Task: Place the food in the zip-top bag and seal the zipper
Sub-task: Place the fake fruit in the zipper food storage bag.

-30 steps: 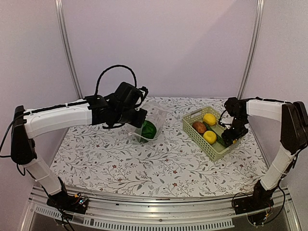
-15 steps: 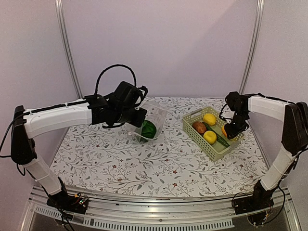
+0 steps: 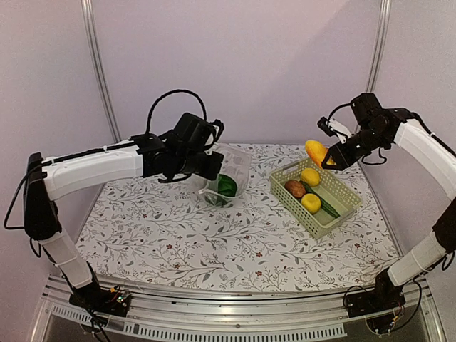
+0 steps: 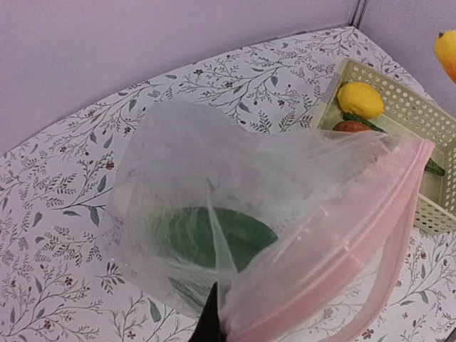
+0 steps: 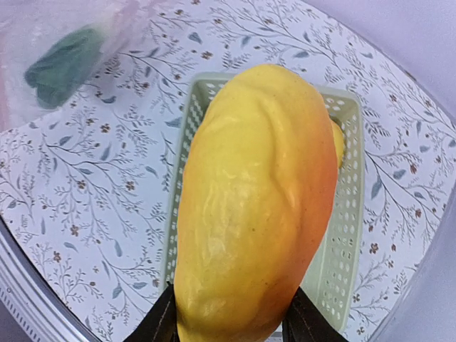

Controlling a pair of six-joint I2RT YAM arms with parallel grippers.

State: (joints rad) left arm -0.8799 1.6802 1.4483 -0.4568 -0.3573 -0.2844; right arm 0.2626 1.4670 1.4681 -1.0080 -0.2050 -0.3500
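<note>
My left gripper (image 3: 208, 165) is shut on the mouth edge of the clear zip-top bag (image 3: 229, 174) and holds it up and open; only one dark fingertip (image 4: 208, 324) shows in the left wrist view. The pink zipper strip (image 4: 370, 242) curves along the mouth. The leafy green vegetable (image 4: 214, 235) lies inside the bag (image 4: 214, 178). My right gripper (image 3: 329, 156) is shut on the yellow-orange piece (image 3: 315, 151) and holds it in the air above the basket's far left end. In the right wrist view the piece (image 5: 253, 206) fills the middle.
The pale green lattice basket (image 3: 340, 211) stands at the right, holding two yellow fruits (image 3: 310, 177) (image 3: 311, 203), a reddish-brown one (image 3: 294, 188) and a dark green cucumber (image 3: 326, 205). The floral tablecloth (image 3: 228, 249) covers the table. Walls stand behind.
My right gripper has risen out of the basket with the yellow-orange piece and moved up and left. My left gripper has lifted the bag mouth a little higher.
</note>
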